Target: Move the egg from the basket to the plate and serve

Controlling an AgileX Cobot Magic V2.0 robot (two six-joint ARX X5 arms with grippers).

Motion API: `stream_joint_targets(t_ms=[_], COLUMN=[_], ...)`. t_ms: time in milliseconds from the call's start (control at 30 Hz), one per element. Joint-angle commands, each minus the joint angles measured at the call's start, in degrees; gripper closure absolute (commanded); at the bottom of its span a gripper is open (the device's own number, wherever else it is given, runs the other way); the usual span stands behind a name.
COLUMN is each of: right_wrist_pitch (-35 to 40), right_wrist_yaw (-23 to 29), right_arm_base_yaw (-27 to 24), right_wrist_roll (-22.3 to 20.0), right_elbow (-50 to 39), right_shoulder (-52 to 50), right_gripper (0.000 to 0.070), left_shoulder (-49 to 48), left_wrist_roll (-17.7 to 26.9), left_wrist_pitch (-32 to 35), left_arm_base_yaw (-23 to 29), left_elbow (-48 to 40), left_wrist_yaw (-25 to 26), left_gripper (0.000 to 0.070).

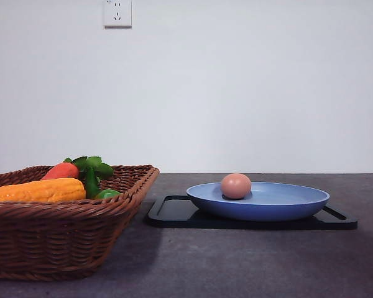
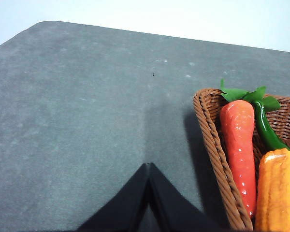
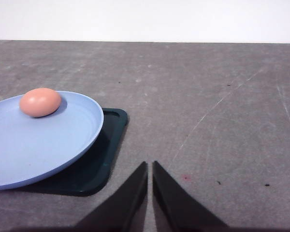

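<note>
The pinkish-brown egg [image 1: 235, 185] [image 3: 40, 102] lies on the light blue plate [image 1: 280, 205] [image 3: 48, 145], left of the plate's middle in the front view. The brown wicker basket [image 1: 62, 242] [image 2: 217, 150] stands at the left of the table and holds vegetables. My left gripper [image 2: 149, 165] is shut and empty over bare table beside the basket's corner. With its black fingers closed on nothing, my right gripper [image 3: 150, 164] hangs over the table just off the plate's side, near the tray's corner.
A flat black tray [image 1: 174, 214] [image 3: 104, 159] lies under the plate. In the basket are an orange-red carrot [image 1: 61, 171] [image 2: 239, 145], a yellow-orange vegetable [image 1: 40, 190] [image 2: 279, 193] and green leaves [image 1: 93, 167]. The grey table [image 1: 248, 261] ends at a white wall.
</note>
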Motion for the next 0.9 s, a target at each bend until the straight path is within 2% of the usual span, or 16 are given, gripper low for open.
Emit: stream_joint_targets(t_ms=[0,867], right_wrist_pitch=[0.4,0.4], right_wrist_yaw=[0.2,0.2], right_arm_base_yaw=[-0.1,-0.1], right_wrist_roll=[0.7,0.7], right_elbow=[-0.3,-0.3], right_shoulder=[-0.1,-0.1], right_gripper=[0.07,0.07], left_shoulder=[-0.1,-0.1], left_wrist_roll=[-0.3,-0.3], left_wrist_pitch=[-0.8,-0.8], left_arm_base_yaw=[0.0,0.0], left_elbow=[-1.4,-1.4], left_wrist_yaw=[-0.1,-0.1], left_gripper=[0.07,0.07])
